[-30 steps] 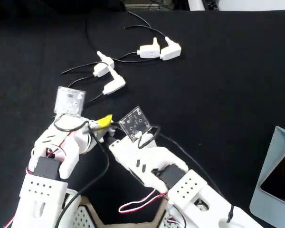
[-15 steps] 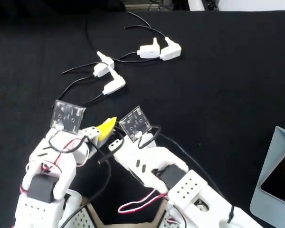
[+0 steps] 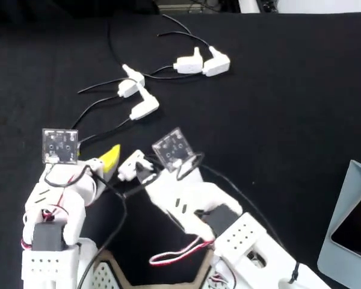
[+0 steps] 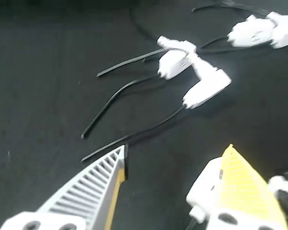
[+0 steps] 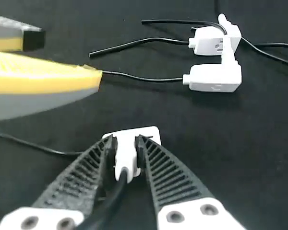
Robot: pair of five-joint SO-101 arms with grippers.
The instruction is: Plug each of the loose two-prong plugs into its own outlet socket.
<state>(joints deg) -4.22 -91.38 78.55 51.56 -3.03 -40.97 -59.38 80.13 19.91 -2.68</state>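
My right gripper (image 5: 126, 143) is shut on a small white plug (image 5: 129, 152) whose black cord runs back between the fingers; in the high view this plug (image 3: 128, 167) sits low at centre left. My left gripper (image 4: 175, 153) stands open beside it, its yellow finger (image 3: 111, 158) close to the held plug (image 4: 205, 184). Farther back on the black table lie a pair of white plugs (image 3: 135, 90) with black cords and another joined white pair (image 3: 203, 63). The nearer pair also appears ahead of both wrists (image 4: 192, 76) (image 5: 213, 60).
Loose black cords (image 3: 99, 105) trail across the black tabletop (image 3: 277, 120) between the plugs and the arms. A grey box (image 3: 349, 229) stands at the right edge. Open table lies to the right of the arms.
The left arm has swung left, taking its yellow finger away from the right arm. The right gripper has kept hold of its plug and shifted slightly.
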